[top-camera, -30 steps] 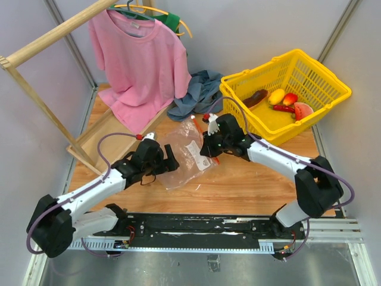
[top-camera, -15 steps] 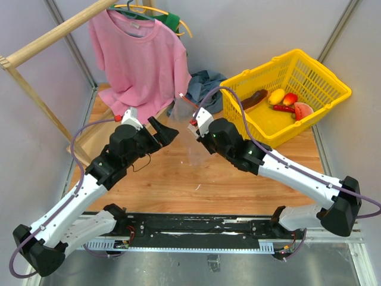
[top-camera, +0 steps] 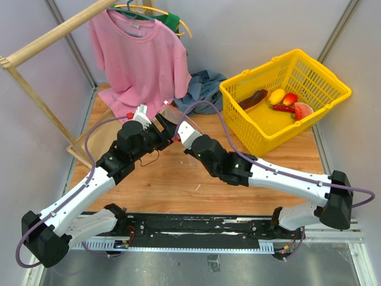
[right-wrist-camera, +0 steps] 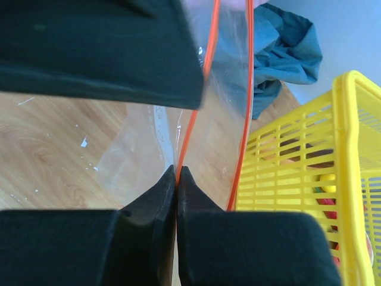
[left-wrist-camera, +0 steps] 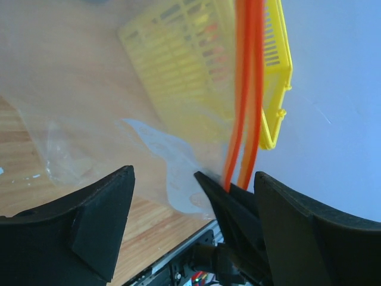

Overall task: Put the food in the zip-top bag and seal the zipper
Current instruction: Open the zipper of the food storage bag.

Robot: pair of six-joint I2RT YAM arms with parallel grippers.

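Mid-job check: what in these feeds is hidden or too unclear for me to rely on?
- Top view: zip-top bag mostly hidden behind left gripper and right gripper; its mouth unreadable there.
- Both wrist views: the slider on the zipper shows nowhere; frame edges cut the strip.
- Right wrist: the food is blurred behind the yellow basket wall.
- Left wrist: the right gripper's finger covers the zipper's lower end.

Zip-top bag [top-camera: 170, 112] no longer flat on the table [top-camera: 178, 179], now hanging from the pinching right gripper [top-camera: 178, 128], swung left and upward, left gripper [top-camera: 166, 127] raised just beside, jaws slightly narrowed around the zipper [left-wrist-camera: 247, 89].
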